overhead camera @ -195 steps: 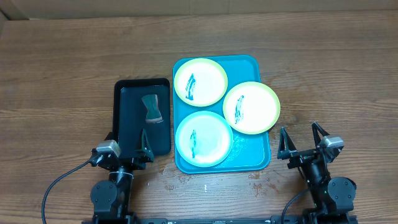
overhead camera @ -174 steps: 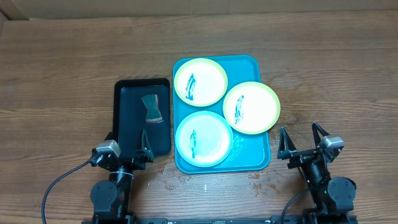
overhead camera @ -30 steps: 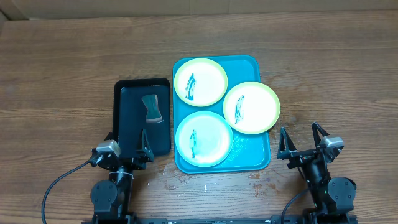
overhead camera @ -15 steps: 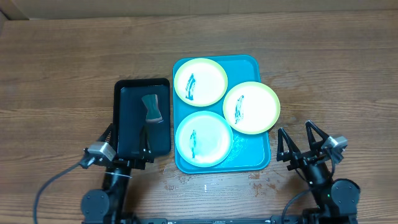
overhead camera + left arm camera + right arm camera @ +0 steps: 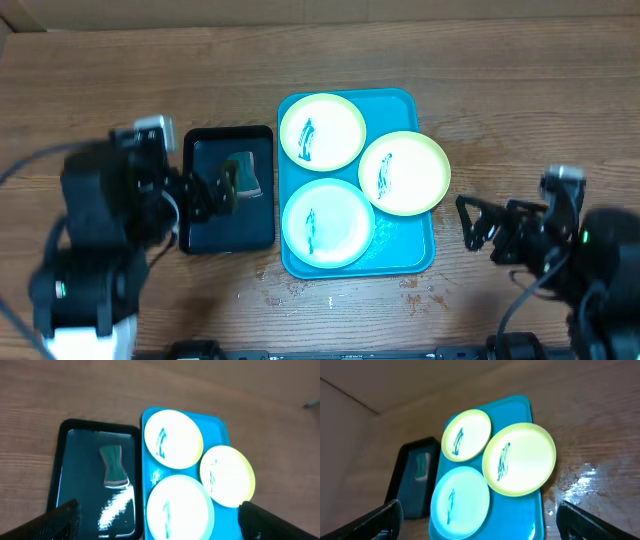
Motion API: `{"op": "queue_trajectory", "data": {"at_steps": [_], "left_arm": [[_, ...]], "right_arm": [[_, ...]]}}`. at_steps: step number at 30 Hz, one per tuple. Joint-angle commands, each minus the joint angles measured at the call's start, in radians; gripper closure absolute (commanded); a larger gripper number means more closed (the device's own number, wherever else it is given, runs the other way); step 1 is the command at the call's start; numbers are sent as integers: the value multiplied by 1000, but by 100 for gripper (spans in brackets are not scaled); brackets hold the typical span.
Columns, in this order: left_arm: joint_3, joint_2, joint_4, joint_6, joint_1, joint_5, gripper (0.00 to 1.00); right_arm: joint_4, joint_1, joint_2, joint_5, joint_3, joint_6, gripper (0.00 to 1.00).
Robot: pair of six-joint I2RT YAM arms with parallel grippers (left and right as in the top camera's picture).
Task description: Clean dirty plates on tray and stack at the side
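Observation:
Three pale yellow-green plates lie on the turquoise tray (image 5: 408,246), each with a dark smear: one at the back left (image 5: 322,131), one at the right (image 5: 404,173), one at the front left (image 5: 328,222). The right plate overlaps the tray's right rim. My left gripper (image 5: 218,192) is open and empty, raised over the black tray. My right gripper (image 5: 472,225) is open and empty, just right of the turquoise tray. The left wrist view shows the open fingers (image 5: 159,506) high above the plates (image 5: 173,438). The right wrist view shows the same for the other gripper (image 5: 477,507) and the plates (image 5: 519,459).
A smaller black tray (image 5: 200,225) sits left of the turquoise tray and holds a grey-green hourglass-shaped sponge (image 5: 241,174), which also shows in the left wrist view (image 5: 114,465). Bare wooden table (image 5: 520,120) surrounds both trays.
Both arms have lifted from their rest pose at the table's front edge. The left gripper moved up over the black tray and the right gripper rose beside the turquoise tray. The plates have not moved.

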Motion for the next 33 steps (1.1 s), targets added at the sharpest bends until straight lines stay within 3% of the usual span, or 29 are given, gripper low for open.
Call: {"op": "queue_trajectory", "data": {"at_steps": [1, 4, 6, 8, 12, 15, 21, 24, 30, 33], "left_arm": [[96, 92, -72, 47, 10, 45, 0], [98, 143, -122, 48, 10, 43, 0], [98, 175, -150, 48, 10, 35, 0], [98, 213, -174, 48, 10, 15, 0], [89, 289, -191, 38, 9, -55, 1], [46, 357, -153, 7, 7, -64, 8], [-54, 549, 4, -9, -35, -113, 33], [-58, 669, 71, -78, -40, -202, 34], [-58, 862, 272, -80, -48, -126, 45], [-58, 929, 335, -80, -62, -87, 61]], "right_arm": [[-51, 4, 106, -61, 101, -37, 0], [-70, 6, 178, -163, 91, -44, 2], [-80, 24, 231, -185, 68, -39, 8], [-90, 68, 294, -179, 31, -33, 20], [-82, 203, 432, -55, -50, 63, 23], [-56, 288, 525, 30, -69, 114, 24], [31, 414, 624, 48, -69, 119, 27], [48, 457, 651, 59, -69, 147, 30], [50, 463, 653, 87, -69, 182, 30], [51, 463, 653, 87, -69, 182, 30]]}}
